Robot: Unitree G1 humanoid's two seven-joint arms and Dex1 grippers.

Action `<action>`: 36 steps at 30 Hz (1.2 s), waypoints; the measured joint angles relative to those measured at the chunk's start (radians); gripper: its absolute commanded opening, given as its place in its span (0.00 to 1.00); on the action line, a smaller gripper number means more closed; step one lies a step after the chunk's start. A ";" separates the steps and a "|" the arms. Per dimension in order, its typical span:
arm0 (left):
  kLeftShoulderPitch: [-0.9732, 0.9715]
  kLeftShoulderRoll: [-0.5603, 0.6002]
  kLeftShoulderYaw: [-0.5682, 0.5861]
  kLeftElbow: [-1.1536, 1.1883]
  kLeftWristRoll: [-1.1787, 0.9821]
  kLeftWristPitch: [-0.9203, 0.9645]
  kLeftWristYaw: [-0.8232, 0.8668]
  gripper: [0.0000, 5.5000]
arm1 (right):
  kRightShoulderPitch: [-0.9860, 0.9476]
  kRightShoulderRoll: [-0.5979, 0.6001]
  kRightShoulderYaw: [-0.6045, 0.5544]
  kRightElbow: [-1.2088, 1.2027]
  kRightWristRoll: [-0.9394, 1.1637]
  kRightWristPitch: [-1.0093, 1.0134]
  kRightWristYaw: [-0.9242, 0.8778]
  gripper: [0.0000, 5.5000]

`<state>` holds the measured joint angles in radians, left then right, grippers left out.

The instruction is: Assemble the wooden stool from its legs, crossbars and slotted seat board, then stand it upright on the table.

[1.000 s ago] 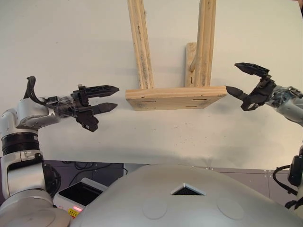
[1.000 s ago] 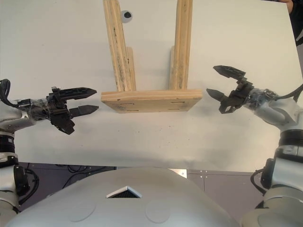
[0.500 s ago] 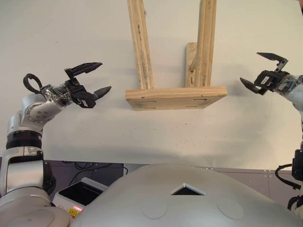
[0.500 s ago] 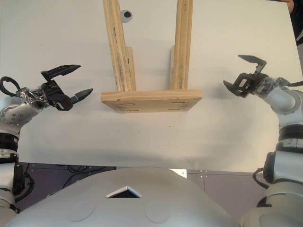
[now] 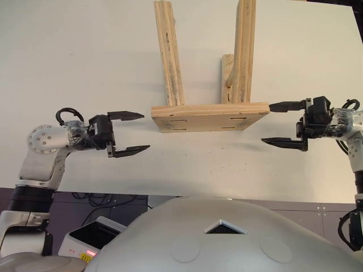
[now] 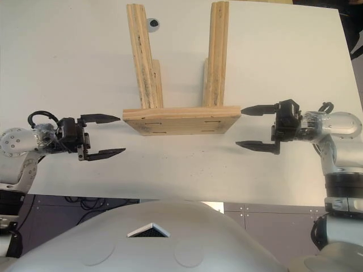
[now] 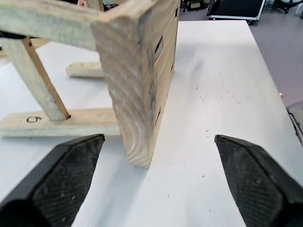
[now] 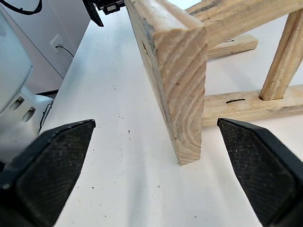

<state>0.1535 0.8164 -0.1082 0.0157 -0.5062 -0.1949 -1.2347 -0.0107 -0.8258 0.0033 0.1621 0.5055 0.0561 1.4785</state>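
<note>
The wooden stool lies on its side on the white table. Its slotted seat board (image 5: 210,117) stands on edge facing me, and two legs (image 5: 169,54) (image 5: 245,51) point away, with a lower piece (image 5: 228,71) beside the right one. My left gripper (image 5: 146,131) is open just off the board's left end, one finger behind the board line and one in front. My right gripper (image 5: 266,123) is open at the right end, its far fingertip almost at the board's corner. The left wrist view shows the board's end grain (image 7: 137,90) between my open fingers (image 7: 61,182), and so does the right wrist view (image 8: 177,80).
A small dark round object (image 6: 152,22) lies on the table beside the far end of the left leg. The table's front edge (image 5: 181,192) runs close below both grippers. Bare table surface lies to either side of the stool.
Both grippers turned level with the seat board's ends. The right one moved in toward the board's right corner, and the left one shifted toward the left end. The stool stayed put.
</note>
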 measured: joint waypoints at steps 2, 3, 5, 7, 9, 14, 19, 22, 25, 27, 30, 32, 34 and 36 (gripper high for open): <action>-0.014 -0.041 -0.011 0.006 0.035 0.003 0.014 0.78 | -0.020 0.042 0.011 0.020 -0.029 -0.013 -0.023 0.87; -0.028 -0.055 -0.017 0.013 0.048 0.002 0.017 0.75 | -0.032 0.055 0.015 0.036 -0.037 -0.020 -0.024 0.83; -0.068 -0.103 -0.027 0.045 0.074 -0.001 0.029 0.69 | -0.058 0.077 0.033 0.061 -0.062 -0.048 -0.042 0.77; -0.094 -0.144 -0.044 0.077 0.097 -0.006 0.032 0.62 | -0.072 0.109 0.044 0.082 -0.084 -0.067 -0.043 0.69; -0.122 -0.168 -0.050 0.115 0.125 -0.011 0.030 0.55 | -0.081 0.114 0.067 0.106 -0.111 -0.094 -0.042 0.61; -0.189 -0.208 -0.073 0.213 0.179 -0.061 0.003 0.40 | -0.098 0.152 0.087 0.186 -0.149 -0.145 -0.039 0.44; -0.218 -0.228 -0.084 0.315 0.224 -0.134 -0.032 0.26 | -0.117 0.169 0.089 0.240 -0.166 -0.193 -0.043 0.28; -0.244 -0.230 -0.084 0.367 0.239 -0.180 -0.058 0.25 | -0.123 0.186 0.087 0.256 -0.175 -0.217 -0.041 0.28; -0.249 -0.235 -0.083 0.369 0.235 -0.167 -0.064 0.25 | -0.122 0.188 0.084 0.259 -0.180 -0.221 -0.041 0.28; -0.216 -0.224 -0.074 0.287 0.199 -0.039 -0.061 0.25 | -0.101 0.183 0.074 0.225 -0.174 -0.195 -0.042 0.28; -0.092 -0.137 -0.038 0.036 0.054 0.227 -0.046 0.25 | 0.018 0.138 0.035 0.027 -0.067 -0.003 -0.043 0.28; -0.005 -0.057 0.028 -0.166 -0.134 0.432 0.000 0.25 | 0.105 0.073 -0.036 -0.158 0.098 0.195 -0.071 0.28; 0.065 0.025 0.082 -0.307 -0.379 0.566 0.088 0.25 | 0.167 0.003 -0.117 -0.287 0.288 0.373 -0.112 0.28; 0.088 0.082 0.108 -0.370 -0.590 0.623 0.180 0.25 | 0.176 -0.064 -0.154 -0.323 0.473 0.492 -0.165 0.28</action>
<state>0.2416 0.8980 -0.0006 -0.3547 -1.0964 0.4285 -1.0546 0.1658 -0.8902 -0.1510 -0.1607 0.9789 0.5482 1.3136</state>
